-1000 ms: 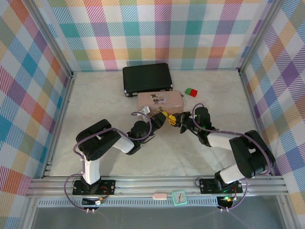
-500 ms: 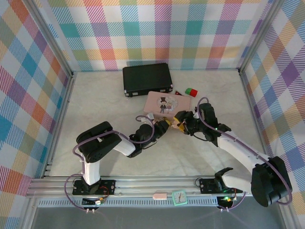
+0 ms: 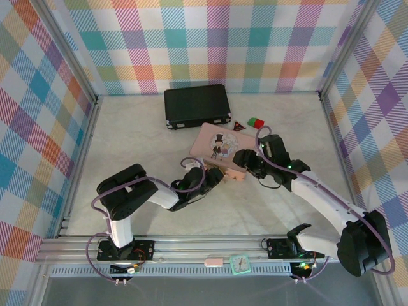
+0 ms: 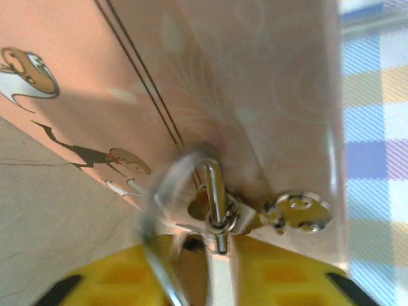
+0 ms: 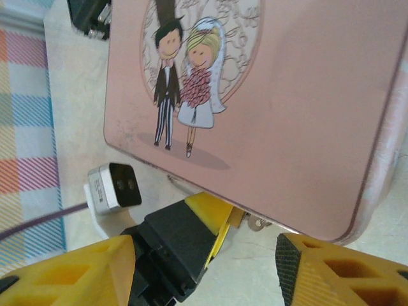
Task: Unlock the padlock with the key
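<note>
I work in a lab test cell: checked backdrop walls (image 3: 210, 44) box in my pale tabletop (image 3: 127, 146), aluminium rails (image 3: 191, 244) frame it, and my two arms (image 3: 131, 191) are bolted to the near rail

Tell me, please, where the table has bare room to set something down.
Free: the left side, beside the black case; the right, past the red and green blocks; the near middle, between the arms. Crowded: around the pink box.
</note>
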Controlling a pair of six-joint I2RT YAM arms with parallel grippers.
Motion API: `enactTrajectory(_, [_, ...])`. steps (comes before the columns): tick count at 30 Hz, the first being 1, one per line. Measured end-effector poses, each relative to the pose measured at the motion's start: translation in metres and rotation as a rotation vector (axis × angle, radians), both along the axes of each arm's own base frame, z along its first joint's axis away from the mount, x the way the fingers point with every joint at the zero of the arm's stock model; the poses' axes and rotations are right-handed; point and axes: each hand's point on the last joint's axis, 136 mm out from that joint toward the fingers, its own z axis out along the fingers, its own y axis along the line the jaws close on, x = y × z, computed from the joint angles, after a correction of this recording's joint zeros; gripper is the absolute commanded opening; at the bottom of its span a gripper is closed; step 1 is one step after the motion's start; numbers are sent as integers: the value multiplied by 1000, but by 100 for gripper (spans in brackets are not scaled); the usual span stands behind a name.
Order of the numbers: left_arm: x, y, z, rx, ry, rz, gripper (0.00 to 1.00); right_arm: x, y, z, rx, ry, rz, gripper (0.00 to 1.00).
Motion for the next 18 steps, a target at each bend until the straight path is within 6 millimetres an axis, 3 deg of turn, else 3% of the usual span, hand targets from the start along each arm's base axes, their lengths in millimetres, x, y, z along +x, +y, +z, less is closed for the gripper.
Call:
enactTrajectory(3, [-5,11,-1,16,24,12,58,-7,9,4,-44,-27,61,62])
enactTrajectory(8, [-11,36,20,49,31,39,69,-19,26,-3,-138,-30,169,62])
enactTrajectory(13, [-4,81,58,129,-23,121,87,-38,54,-21,-292,-22,327,61])
enactTrajectory(18, [14,130,86,241,-66,201,91,-45,80,-41,-475,-29,466,59])
